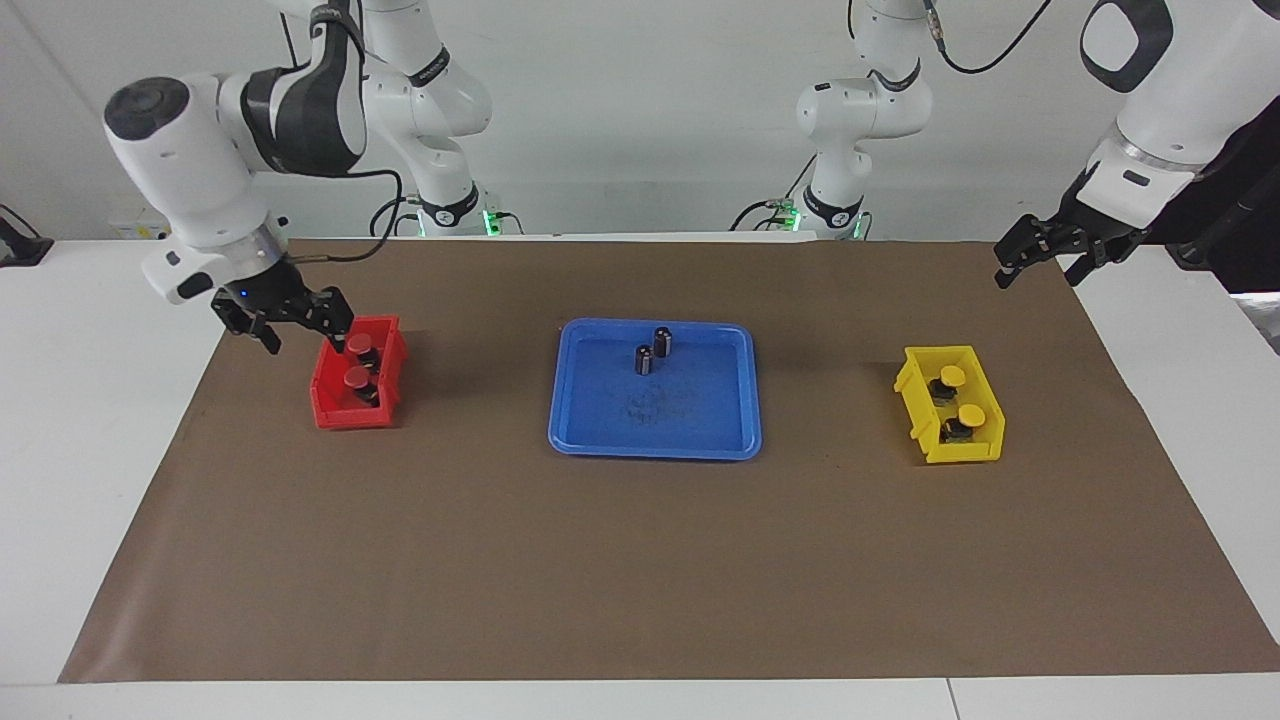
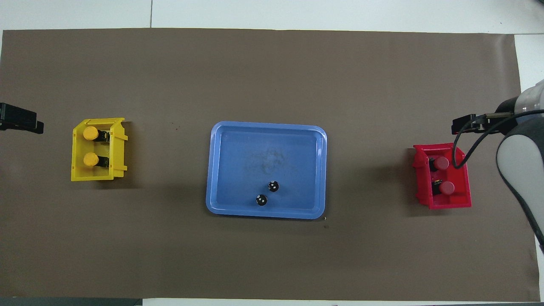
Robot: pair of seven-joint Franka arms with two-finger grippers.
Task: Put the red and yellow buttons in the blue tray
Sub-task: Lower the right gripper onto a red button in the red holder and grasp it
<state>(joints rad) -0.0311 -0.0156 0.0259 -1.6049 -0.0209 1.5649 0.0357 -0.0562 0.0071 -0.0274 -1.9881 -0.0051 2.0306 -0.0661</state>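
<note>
Right gripper [image 1: 292, 322] hangs high by the red bin [image 1: 358, 389], on the side farther from the robots, at the right arm's end of the table. Its two fingers are spread apart with nothing between them. I think it is up there so it can dip in for a red button. Two red buttons [image 1: 358, 362] sit in that bin with their round caps up, so the caps are easy to see and reach. The left gripper [image 1: 1050, 250] waits up in the air over the edge of the brown mat [image 1: 640, 580] at the left arm's end. Its fingers are spread too, and they hold nothing. Two yellow buttons [image 1: 958, 396] sit in the yellow bin [image 1: 950, 403] close by. The blue tray [image 1: 655, 440] lies flat in the middle, between the two bins, so both arms can get to it. Two small dark cylinders [image 1: 653, 351] stand in the part of it nearer to the robots.

From above, the right gripper [image 2: 465, 124] shows just past the red bin [image 2: 443, 204]. Only a dark tip of the left gripper [image 2: 21, 120] peeks in at the edge, well apart from the yellow bin [image 2: 98, 173]. The red buttons [image 2: 442, 175] lie one beside the other in their bin, and so do the yellow buttons [image 2: 90, 146]. No coloured button is in the blue tray [image 2: 266, 131] yet, so all four are left to move. Most of the tray floor is bare, away from the dark cylinders [image 2: 267, 193], so there is plenty of room to set the buttons down
</note>
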